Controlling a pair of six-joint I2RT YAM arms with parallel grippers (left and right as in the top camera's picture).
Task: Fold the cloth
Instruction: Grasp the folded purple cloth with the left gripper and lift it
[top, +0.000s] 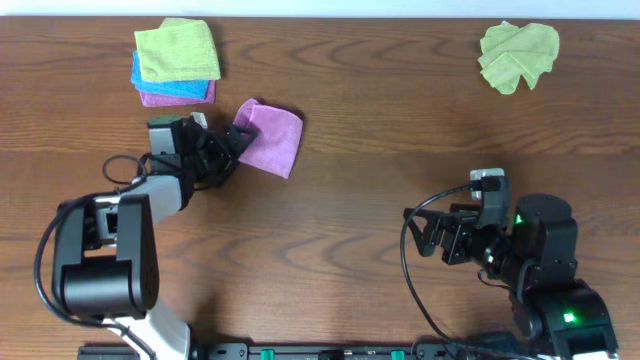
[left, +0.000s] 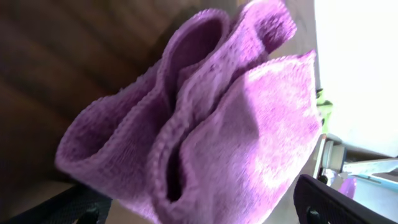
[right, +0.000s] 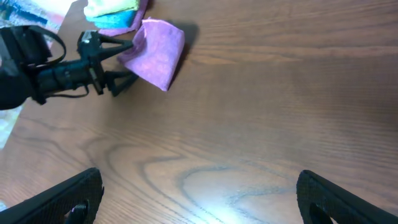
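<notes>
Overhead: purple cloth (top: 270, 138), folded, on worktop (top: 380, 120). Left tool (top: 236, 150) at cloth's left edge. Stack (top: 177, 62) up-left of cloth. Green cloth (top: 517, 54) far right. Right tool (top: 420, 232) well apart.
Left wrist: purple cloth bunched between spread fingers (left: 339, 202) (released, not pinched).
Right wrist: right tool gaping, empty.

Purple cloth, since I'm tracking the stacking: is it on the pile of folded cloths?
No, the purple cloth lies on the table beside the pile, not on it.
</notes>
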